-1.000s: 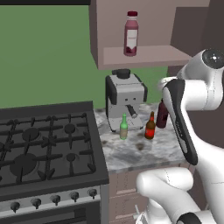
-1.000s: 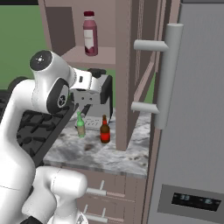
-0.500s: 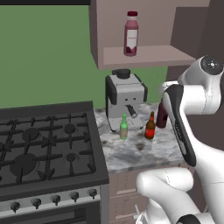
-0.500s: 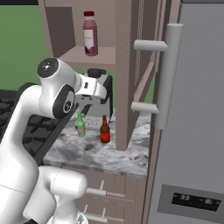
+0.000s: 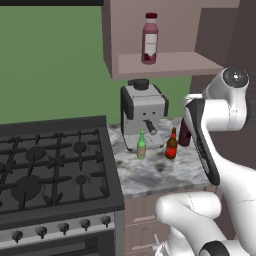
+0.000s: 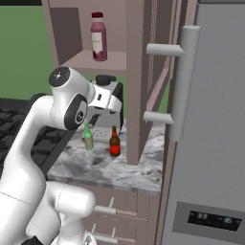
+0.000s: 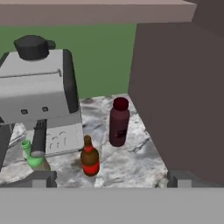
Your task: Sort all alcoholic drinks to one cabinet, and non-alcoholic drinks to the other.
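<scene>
A grey coffee machine stands at the far left of the marble table, beside the black stove. Just in front of it stand the green bottle and, to its right, the amber-brown bottle, both upright with necks pointing up, close together but apart. In the hand view the coffee machine's spout handle hangs in front of the green bottle and hides a small part of it. The dark maroon bottle stands upright farther back and right, near the brown cabinet wall, and the arm covers part of it in the left base view. The pink bottle stands upright on the open upper cabinet's shelf. The end effector is spread wide, above the table's near side, grasping and touching nothing.
</scene>
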